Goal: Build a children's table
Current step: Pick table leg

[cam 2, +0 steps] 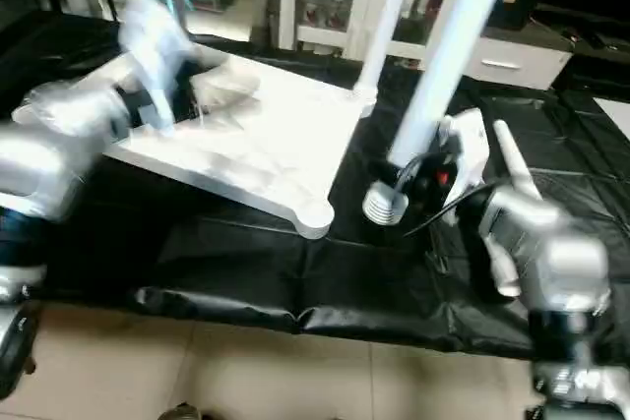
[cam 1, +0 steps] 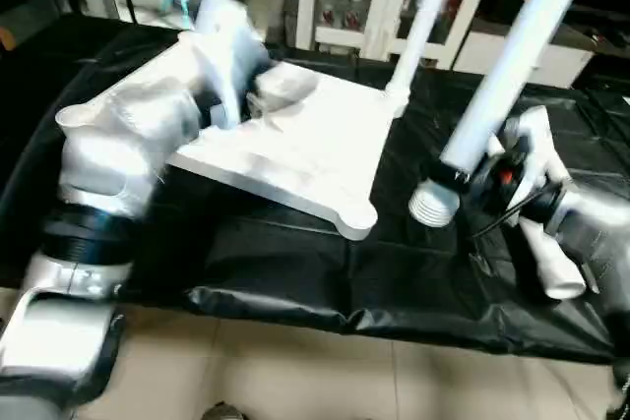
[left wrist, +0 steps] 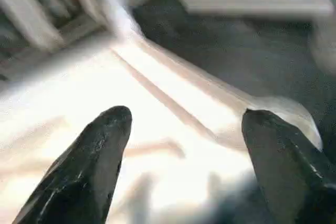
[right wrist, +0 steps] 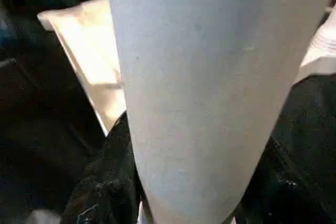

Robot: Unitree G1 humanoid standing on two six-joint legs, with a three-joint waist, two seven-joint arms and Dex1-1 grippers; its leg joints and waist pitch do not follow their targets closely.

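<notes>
On the black-draped counter point(cam 1: 295, 272) the tabletop point(cam 1: 305, 150) is lying with one leg point(cam 1: 421, 22) standing in its far corner; our left jaws point(left wrist: 181, 145) are hanging released above it; our right jaws point(cam 2: 433, 179) are grasping a second leg point(cam 1: 517, 56), and we are needing, next, to bring its threaded end to a free socket.

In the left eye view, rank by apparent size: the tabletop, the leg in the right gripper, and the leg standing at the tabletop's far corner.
1. Tabletop, largest.
2. Leg in the right gripper; it is nearer the camera, so its lead over the other leg is unsure.
3. Standing leg, smallest as seen.
</notes>
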